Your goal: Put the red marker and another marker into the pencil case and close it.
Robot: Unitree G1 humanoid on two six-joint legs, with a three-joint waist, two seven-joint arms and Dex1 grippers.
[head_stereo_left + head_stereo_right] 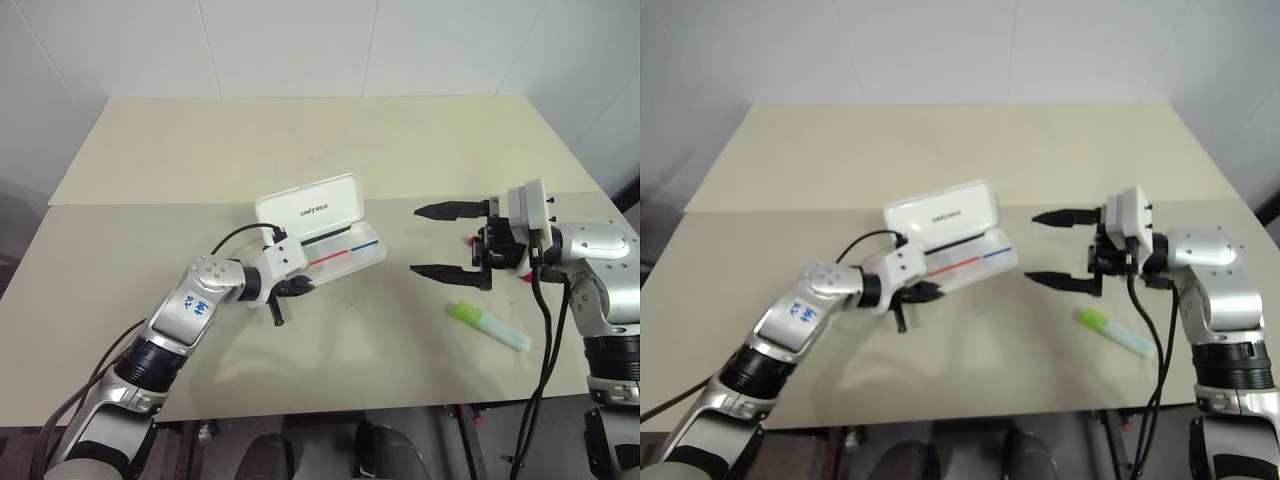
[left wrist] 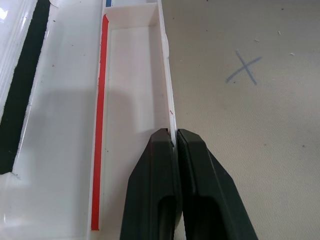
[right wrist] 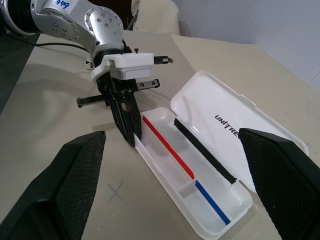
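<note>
The tabletop [image 1: 300, 140] is a pale beige sheet surface with a seam running across it from nine to three o'clock, dividing a far panel from the near one. Behind it stand plain white walls, with faint panel lines. A small blue cross [image 2: 243, 68] is drawn on the near panel, just beside the case.

The pencil case [image 1: 322, 238] lies open at the centre of the tabletop, its lid [image 1: 308, 208] tilted up toward twelve o'clock with dark lettering on it. Inside the tray run a red line [image 3: 167, 147] and a blue line [image 3: 212, 202], and a black strip runs along the hinge.

The left end effector [image 1: 285, 295] sits at the case's eight o'clock corner, its two black fingers [image 2: 195, 185] clenched on the thin white front wall of the tray, one inside and one outside.

The right end effector [image 1: 445, 240] hovers at three o'clock from the case, well apart from it, pointing toward nine o'clock with its fingers spread wide and nothing between them.

The green-capped marker [image 1: 490, 326] lies flat on the near panel at about four o'clock from the case, under the right arm, cap toward the case. A bit of red [image 1: 470, 240] shows behind the right end effector; what it is cannot be told.
</note>
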